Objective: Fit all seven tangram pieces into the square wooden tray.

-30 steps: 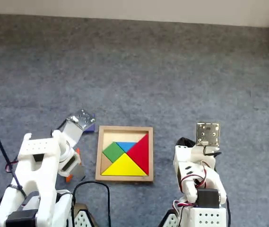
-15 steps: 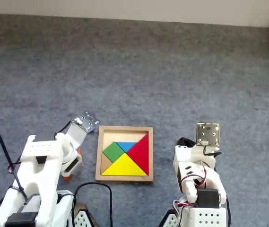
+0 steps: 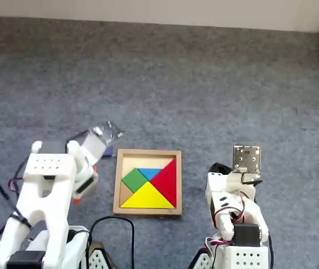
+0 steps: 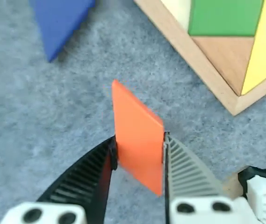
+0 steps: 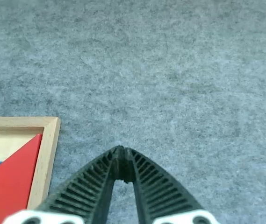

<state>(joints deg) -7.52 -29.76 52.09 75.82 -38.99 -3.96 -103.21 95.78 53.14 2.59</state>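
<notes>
The square wooden tray (image 3: 116,182) lies between the two arms and holds green (image 3: 134,180), blue (image 3: 148,172), red (image 3: 166,180) and yellow (image 3: 146,197) pieces, with a pale piece at its near left side. A bare gap (image 4: 226,53) shows beside the green piece. My left gripper (image 4: 140,139) is shut on an orange piece (image 4: 137,137), held on edge just above the carpet, left of the tray. A dark blue piece (image 4: 60,18) lies on the carpet beyond it. My right gripper (image 5: 123,156) is shut on nothing, right of the tray's edge (image 5: 48,154).
Grey carpet covers the whole surface. The left arm (image 3: 50,185) stands close along the tray's left side, the right arm (image 3: 232,196) to its right. A black cable (image 3: 111,221) loops near the tray's near edge.
The left arm has shifted and moved forward a little with the orange piece in its gripper. The right arm and the tray have stayed put.
</notes>
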